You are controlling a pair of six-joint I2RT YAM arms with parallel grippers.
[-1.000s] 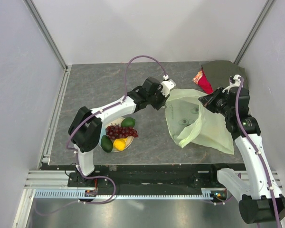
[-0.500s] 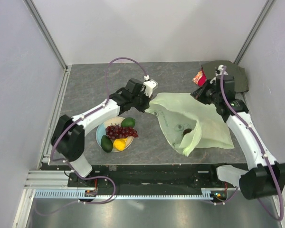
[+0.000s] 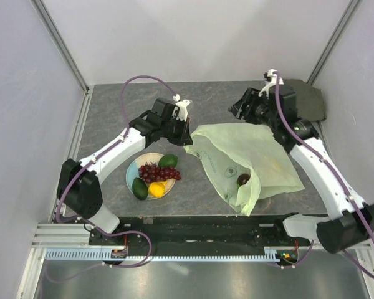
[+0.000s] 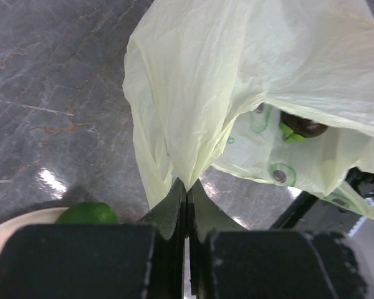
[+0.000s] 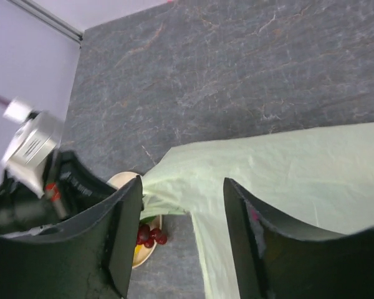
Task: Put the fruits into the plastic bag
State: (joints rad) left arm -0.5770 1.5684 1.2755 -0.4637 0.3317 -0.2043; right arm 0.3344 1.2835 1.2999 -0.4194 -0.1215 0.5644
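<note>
The pale green plastic bag hangs open over the table, its mouth toward the near edge. A dark round fruit shows through it near the mouth. My left gripper is shut on the bag's left edge, which rises as a pinched fold. In the left wrist view the bag fills the upper right with the dark fruit inside. My right gripper hovers open above the bag's far edge, nothing between its fingers. Grapes, an avocado, another green fruit and a lemon rest on the plate.
A dark green cloth lies at the back right corner behind the right arm. Grey walls with metal rails enclose the table on three sides. The plate and grapes sit just left of the bag.
My right gripper has opened, let go of the bag and moved left toward the back. My left gripper has shut on the bag's edge and dragged it left; the bag still hangs open from it.
</note>
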